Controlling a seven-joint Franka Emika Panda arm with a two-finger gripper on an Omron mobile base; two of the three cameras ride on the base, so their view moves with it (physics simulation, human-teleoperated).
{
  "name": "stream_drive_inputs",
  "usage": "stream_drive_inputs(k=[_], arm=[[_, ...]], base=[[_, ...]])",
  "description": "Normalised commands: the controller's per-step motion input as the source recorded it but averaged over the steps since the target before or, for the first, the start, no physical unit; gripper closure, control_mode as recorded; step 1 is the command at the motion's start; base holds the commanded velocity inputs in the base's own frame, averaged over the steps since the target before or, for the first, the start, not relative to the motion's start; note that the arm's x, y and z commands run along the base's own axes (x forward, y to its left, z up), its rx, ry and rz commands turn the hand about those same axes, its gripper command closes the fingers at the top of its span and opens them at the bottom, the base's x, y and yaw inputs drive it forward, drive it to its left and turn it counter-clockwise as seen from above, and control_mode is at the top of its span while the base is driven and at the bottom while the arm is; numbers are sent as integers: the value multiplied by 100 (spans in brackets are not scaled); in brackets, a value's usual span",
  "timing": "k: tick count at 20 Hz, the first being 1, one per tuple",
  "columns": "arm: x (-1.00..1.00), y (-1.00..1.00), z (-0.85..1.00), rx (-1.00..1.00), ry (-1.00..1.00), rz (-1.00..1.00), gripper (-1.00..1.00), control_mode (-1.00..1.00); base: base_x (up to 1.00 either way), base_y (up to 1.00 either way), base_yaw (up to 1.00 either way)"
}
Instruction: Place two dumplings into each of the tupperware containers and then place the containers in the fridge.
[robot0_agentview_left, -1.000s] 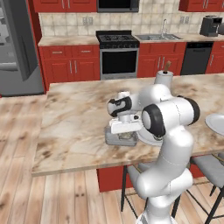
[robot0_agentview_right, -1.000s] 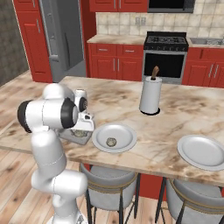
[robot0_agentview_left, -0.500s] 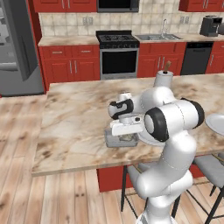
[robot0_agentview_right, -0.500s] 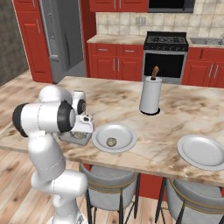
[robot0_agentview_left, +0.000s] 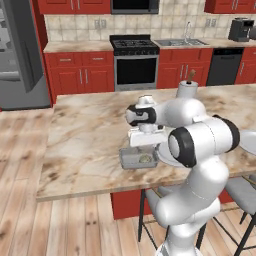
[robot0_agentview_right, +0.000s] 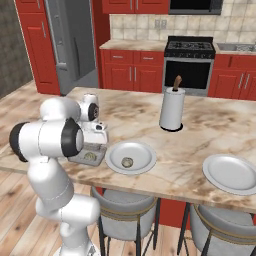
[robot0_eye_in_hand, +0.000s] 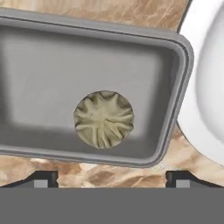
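One grey tupperware container (robot0_eye_in_hand: 183, 70) lies on the island counter, and a single tan dumpling (robot0_eye_in_hand: 103, 119) rests on its floor. My gripper (robot0_eye_in_hand: 112, 179) hovers straight above this tray, open, its fingertips (robot0_eye_in_hand: 43, 178) wide apart with nothing between them. From the base, the container (robot0_agentview_left: 124, 160) sits under my hand (robot0_agentview_left: 145, 145) near the counter's front edge. Another dumpling (robot0_agentview_right: 127, 162) lies on the round white plate (robot0_agentview_right: 145, 155) just right of the container (robot0_agentview_right: 75, 159). The fridge (robot0_agentview_right: 75, 45) stands at the back left.
A paper towel roll (robot0_agentview_right: 172, 109) stands upright mid-counter, and a second white plate (robot0_agentview_right: 232, 172) lies at the right. Stools (robot0_agentview_right: 125, 210) are tucked below the counter's front edge. The stove (robot0_agentview_left: 136, 60) and red cabinets line the far wall.
My jaws have spread a little wider above the container. The dumpling lies free in the tray, and my arm has lifted the hand up from it.
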Motion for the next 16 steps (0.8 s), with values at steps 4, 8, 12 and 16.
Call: stream_drive_inputs(k=[4, 8, 12, 16], arm=[[-3, -75, 40, 2, 8, 0, -100, -100], [-12, -100, 14, 9, 7, 0, -100, -100], [-1, -100, -1, 7, 3, 0, -100, -100], [0, -99, -18, 12, -13, 0, -100, -100]], base=[[0, 0, 0], [0, 0, 0], [0, 0, 0], [0, 0, 0]])
